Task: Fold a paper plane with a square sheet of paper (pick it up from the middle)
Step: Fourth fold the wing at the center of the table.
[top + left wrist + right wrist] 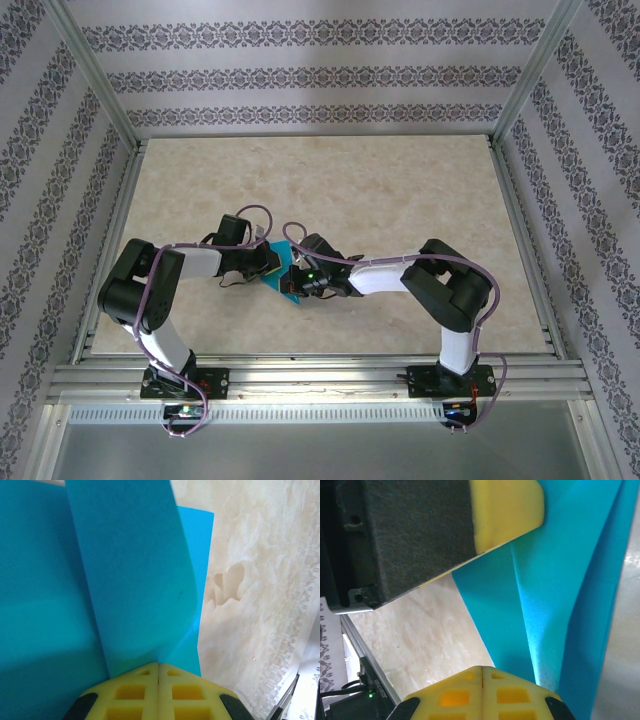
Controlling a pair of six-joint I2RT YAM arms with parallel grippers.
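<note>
The square sheet of paper [288,288] is teal-blue and partly folded, and it sits between my two grippers at the table's middle. In the left wrist view a flap of the paper [130,570] stands up, with its crease running into the tips of my left gripper [159,664], which is shut on it. From above, the left gripper [272,262] comes in from the left and the right gripper [300,272] from the right, close together. My right gripper [482,667] is shut at the paper's [555,590] near edge. The left gripper's yellow pad [505,510] touches the paper's left side.
The beige marbled table [400,200] spreads all around the paper. Aluminium frame rails [520,250] border it on the right and left, with patterned walls behind. A metal rail [365,680] runs at the lower left of the right wrist view.
</note>
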